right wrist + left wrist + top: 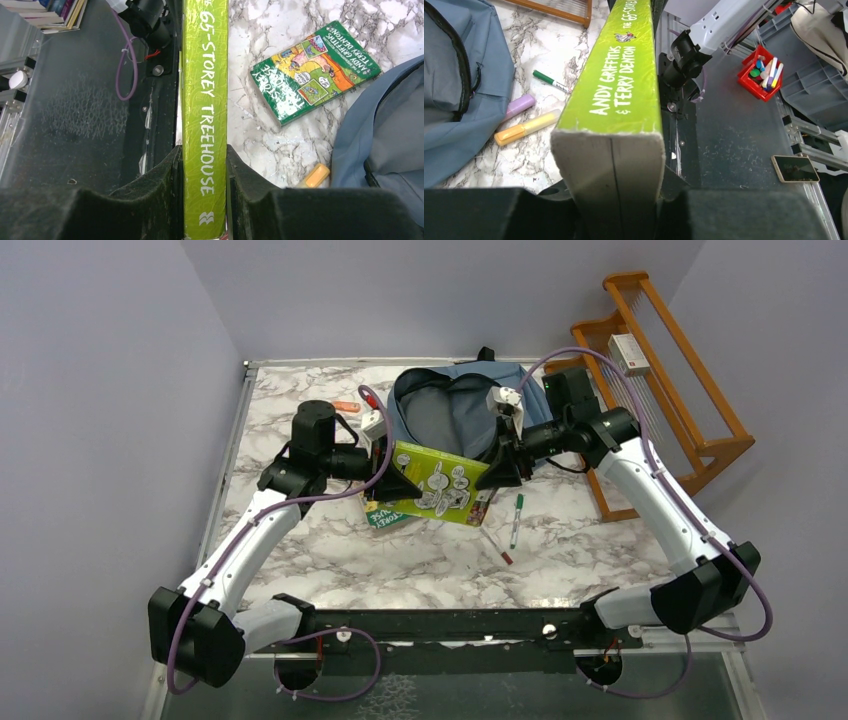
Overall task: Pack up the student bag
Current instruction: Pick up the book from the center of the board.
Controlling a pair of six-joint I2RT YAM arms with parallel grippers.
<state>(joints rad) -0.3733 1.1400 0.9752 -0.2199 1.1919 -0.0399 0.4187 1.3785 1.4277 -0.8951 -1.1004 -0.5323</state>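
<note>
Left claw (400, 483) pinching one end of lime book (440, 485), right claw (497, 475) pinching the other end, across the spine. Bag (450, 410) just behind, towards far edge of table (330, 550), slate-blue, unzipped, grey lining showing. Green book (383, 517) flat on marble, partly under lime book. Green pen (517, 518) near right claw. Yellow highlighter (524, 128) and lilac highlighter (519, 106) beside bag. Wooden rack (690, 410) off to right.
</note>
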